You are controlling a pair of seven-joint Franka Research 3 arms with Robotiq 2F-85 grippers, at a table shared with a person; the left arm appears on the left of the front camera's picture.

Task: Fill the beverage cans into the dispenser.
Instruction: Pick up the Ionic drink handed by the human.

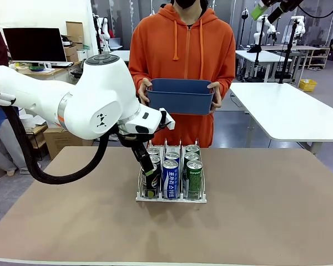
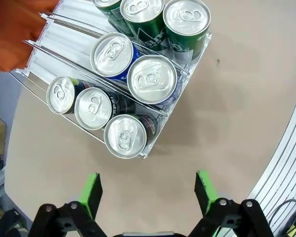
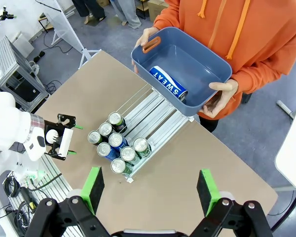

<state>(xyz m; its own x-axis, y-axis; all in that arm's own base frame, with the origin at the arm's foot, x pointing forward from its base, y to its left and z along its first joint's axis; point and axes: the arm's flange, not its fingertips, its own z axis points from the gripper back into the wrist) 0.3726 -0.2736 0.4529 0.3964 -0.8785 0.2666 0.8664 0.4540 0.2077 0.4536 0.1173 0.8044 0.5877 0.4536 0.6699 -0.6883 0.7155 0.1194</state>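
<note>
The left gripper point(image 2: 148, 177) hangs wide and empty just before the rack's point(image 2: 69, 42) front lip, with eight cans point(image 2: 152, 79) upright beyond its fingers. The right gripper point(image 3: 149, 173), also wide and empty, rides high. Farthest off, past the rack's back end, the last can point(image 3: 167, 85) lies sideways in the person's tub point(image 3: 197, 49).

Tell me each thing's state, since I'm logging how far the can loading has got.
Dispenser: partly filled, eight cans upright in three lanes.
Tub: held up by the person, one can lying inside.
Left gripper: open, empty.
Right gripper: open, empty.
</note>
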